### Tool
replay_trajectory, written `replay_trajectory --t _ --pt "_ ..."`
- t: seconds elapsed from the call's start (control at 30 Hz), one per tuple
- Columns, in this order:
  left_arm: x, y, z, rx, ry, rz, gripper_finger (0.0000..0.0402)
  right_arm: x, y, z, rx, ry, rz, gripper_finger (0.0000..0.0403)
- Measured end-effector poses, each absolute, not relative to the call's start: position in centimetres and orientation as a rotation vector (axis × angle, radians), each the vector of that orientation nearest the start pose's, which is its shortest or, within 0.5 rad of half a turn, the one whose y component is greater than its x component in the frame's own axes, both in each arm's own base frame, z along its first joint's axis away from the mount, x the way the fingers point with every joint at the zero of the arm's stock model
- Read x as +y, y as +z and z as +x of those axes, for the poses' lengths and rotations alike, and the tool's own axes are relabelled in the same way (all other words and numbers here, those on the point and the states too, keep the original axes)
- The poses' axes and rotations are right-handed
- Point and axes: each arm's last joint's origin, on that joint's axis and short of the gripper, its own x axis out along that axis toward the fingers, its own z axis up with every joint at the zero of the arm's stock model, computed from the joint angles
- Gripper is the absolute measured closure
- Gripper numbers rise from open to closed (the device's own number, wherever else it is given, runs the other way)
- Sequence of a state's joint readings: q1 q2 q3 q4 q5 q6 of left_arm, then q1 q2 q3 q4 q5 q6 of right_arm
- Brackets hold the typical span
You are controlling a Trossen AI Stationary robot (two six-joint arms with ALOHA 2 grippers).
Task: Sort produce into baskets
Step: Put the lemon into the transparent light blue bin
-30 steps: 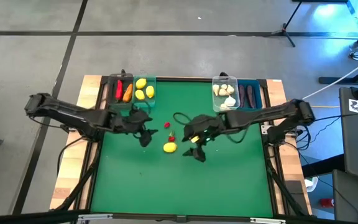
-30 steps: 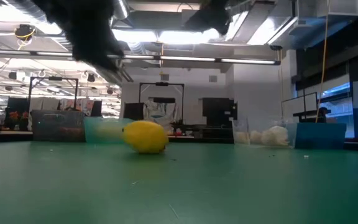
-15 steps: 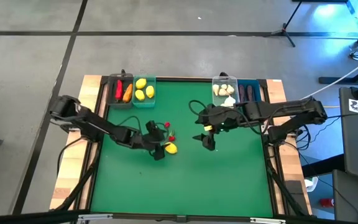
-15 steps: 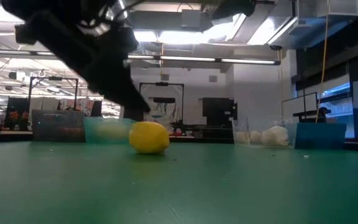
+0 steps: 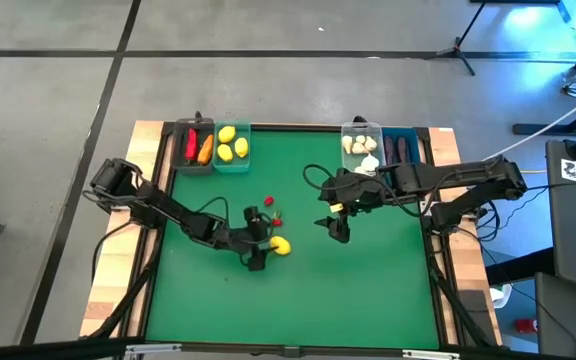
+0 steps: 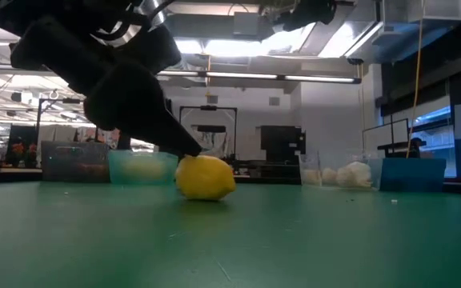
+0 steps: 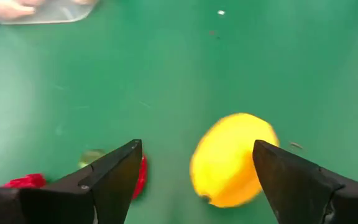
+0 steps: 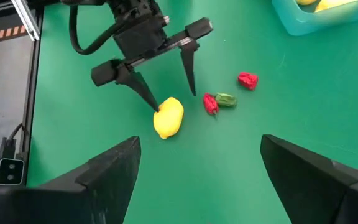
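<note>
Green desk (image 5: 368, 290) first, and along its far edge the four baskets: the smoky bin (image 5: 192, 147) with red pepper and carrot and the teal bin (image 5: 233, 145) with three lemons towards the far-left corner, the clear bin (image 5: 360, 150) of garlic and the blue bin (image 5: 401, 150) with the eggplants towards the far-right corner. Most of the sorting looks done!

Now the arms. The left gripper (image 5: 258, 250) is down low near the middle of the desk, jaws spread wide, nothing in them. The right gripper (image 5: 338, 226) hangs above the desk right of centre, jaws fully released and empty, well clear of the action.

And here's the prize: the loose lemon (image 5: 280, 245), lying on the desk just about at its centre. In the right wrist view one left finger (image 8: 143, 92) is touching the lemon (image 8: 168, 117) at its end, the other finger stands off to the side — so the fruit sits at the tips, not yet squarely between them. Its long axis runs roughly along the reach of the left arm. The left arm is clearly nearer; I'd say it needs to shift sideways to centre the lemon before closing.

Smallest of all, the red berries (image 5: 271, 210), just beyond the lemon towards the far edge, still unsorted.
</note>
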State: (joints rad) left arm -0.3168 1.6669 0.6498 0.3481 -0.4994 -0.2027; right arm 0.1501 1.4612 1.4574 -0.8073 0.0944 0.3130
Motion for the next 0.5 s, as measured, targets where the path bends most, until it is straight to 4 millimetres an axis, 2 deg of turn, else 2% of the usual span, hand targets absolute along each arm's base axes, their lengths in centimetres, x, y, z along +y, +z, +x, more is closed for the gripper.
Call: replay_trajectory --t 0.13,0.3,0.5 --pt "-8.33 13.22 28.71 0.605 0.164 0.060 0.0098 4.25 35.44 29.93 0.813 -0.075 0.195 0.0072" --pt "-8.76 13.55 28.77 0.600 0.110 0.148 0.0098 4.25 35.44 29.93 0.812 -0.078 0.204 0.0072" --pt "-8.11 13.48 29.12 0.604 0.104 0.149 0.0098 4.30 35.44 29.93 0.816 -0.070 0.226 0.0072"
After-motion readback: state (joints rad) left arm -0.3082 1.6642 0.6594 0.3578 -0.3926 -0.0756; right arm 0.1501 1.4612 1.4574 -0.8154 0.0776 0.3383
